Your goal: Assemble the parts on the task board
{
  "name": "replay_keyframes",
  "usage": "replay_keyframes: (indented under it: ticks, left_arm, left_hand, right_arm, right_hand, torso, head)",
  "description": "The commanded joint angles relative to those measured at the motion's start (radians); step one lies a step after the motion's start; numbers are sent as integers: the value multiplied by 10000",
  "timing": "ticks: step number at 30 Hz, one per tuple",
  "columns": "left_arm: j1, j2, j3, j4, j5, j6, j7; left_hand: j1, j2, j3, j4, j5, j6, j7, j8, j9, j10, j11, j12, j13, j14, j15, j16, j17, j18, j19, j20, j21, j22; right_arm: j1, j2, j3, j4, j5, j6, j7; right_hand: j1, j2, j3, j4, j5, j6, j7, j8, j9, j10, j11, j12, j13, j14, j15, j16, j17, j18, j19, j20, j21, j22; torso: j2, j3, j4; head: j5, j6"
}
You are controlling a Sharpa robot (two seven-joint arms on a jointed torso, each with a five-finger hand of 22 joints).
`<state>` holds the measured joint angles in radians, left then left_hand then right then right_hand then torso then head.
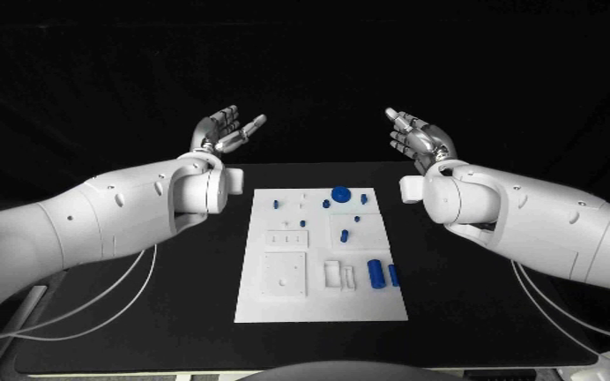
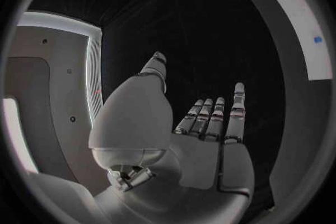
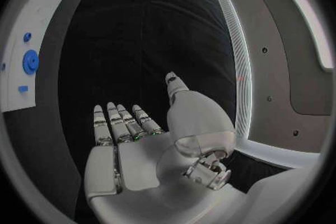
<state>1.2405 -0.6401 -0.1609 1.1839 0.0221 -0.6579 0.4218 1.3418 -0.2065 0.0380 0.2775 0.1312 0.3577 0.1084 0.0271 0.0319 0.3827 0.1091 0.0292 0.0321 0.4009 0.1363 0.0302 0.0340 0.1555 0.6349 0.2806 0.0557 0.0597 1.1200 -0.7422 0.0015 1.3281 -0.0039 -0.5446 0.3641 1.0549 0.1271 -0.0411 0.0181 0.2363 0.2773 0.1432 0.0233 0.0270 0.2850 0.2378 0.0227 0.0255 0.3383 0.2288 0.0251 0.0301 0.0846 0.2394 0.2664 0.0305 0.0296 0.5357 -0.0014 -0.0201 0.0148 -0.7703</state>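
Hovering above the far part of the black table (image 1: 140,310), the left robot hand (image 1: 224,134) and the right robot hand (image 1: 417,138) both hold nothing, their fingers spread apart and palms turned toward each other, well apart from the white task board (image 1: 324,310). That board lies flat in the middle of the table between the two arms. Small blue parts lie on it: a round disc (image 1: 341,193) near its far edge, a short cylinder (image 1: 375,272) toward its near right side, and a small peg (image 1: 343,235) between them.
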Motion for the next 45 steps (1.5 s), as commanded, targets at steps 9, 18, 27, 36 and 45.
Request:
replay_keyframes:
  ticks: [9, 18, 27, 36, 45]
  left_arm:
    - [940, 697, -688, -1935, 248, 1852, -1141]
    - [971, 615, -711, -1786, 254, 1947, -1122]
    - [976, 355, -712, -1465, 92, 2203, -1028]
    - [1100, -151, -708, -573, -541, 2385, -1205]
    - [1339, -624, -700, 454, -757, 2525, -1191]
  left_hand:
    - [555, -67, 31, 153, 87, 246, 36, 73, 28, 216, 17, 51, 21, 203, 49, 60, 24, 194, 306, 75, 79, 33]
    - [575, 160, 183, 95, 65, 541, 182, 88, 43, 548, 132, 69, 39, 637, 99, 76, 44, 249, 679, 70, 148, 73]
    - [827, 2018, 89, -2739, 924, 5203, 526, 389, 285, 6601, 359, 430, 250, 6735, 79, 756, 333, -339, 3253, -1288, 1372, 474]
    - [1444, 2228, 560, -3788, 704, 7489, 142, 385, 382, 9028, -404, 351, 268, 8796, -927, 1581, 468, -933, 4087, -2555, 3280, 1636]
    - [912, 2424, 920, -4671, 709, 7750, 73, 374, 382, 9456, -562, 374, 283, 8856, -1023, 1909, 432, -983, 2095, -2656, 6020, 3922]
  right_arm:
    - [446, 248, 23, -1493, -489, 3985, -2192]
    - [483, 407, 25, -1907, -2314, 3517, -2238]
    - [483, 855, 29, -2503, -6321, 2907, -2079]
    - [539, 1256, 42, -2798, -10037, 2784, -2032]
    - [643, 1636, 46, -2892, -13137, 2840, -2516]
  right_hand:
    - [1079, -96, -29, -609, -26, 344, 932, 73, 32, 458, 151, 72, 41, 501, 152, 85, 36, 143, 252, 91, 99, 39]
    - [1974, -336, 192, -1632, -21, 1322, 930, 128, 87, 1730, 117, 138, 109, 2090, 172, 159, 114, 245, 1388, -88, 371, 140]
    - [2376, -750, 1524, -2840, 337, 5715, 294, 329, 292, 7181, -698, 338, 329, 7415, -748, 367, 395, 184, 6294, -1000, 1356, 382]
    - [2325, -1073, 2721, -3062, 730, 8331, -118, 442, 417, 9156, -1511, 354, 328, 11075, -2168, 1090, 1235, 307, 9369, -2408, 2786, 969]
    - [2202, -1495, 3243, -3066, 955, 8624, -261, 391, 378, 9445, -1707, 346, 324, 11757, -2589, 3652, 3407, 287, 10294, -3156, 4730, 2278]
  torso:
    - [-10, -3, -22]
    - [-12, -11, -30]
    - [0, -12, -11]
    - [215, -108, 141]
    - [585, -180, 351]
  head:
    - [6, -75]
    - [169, 358]
    - [239, 415]
    - [152, 487]
    - [0, 795]
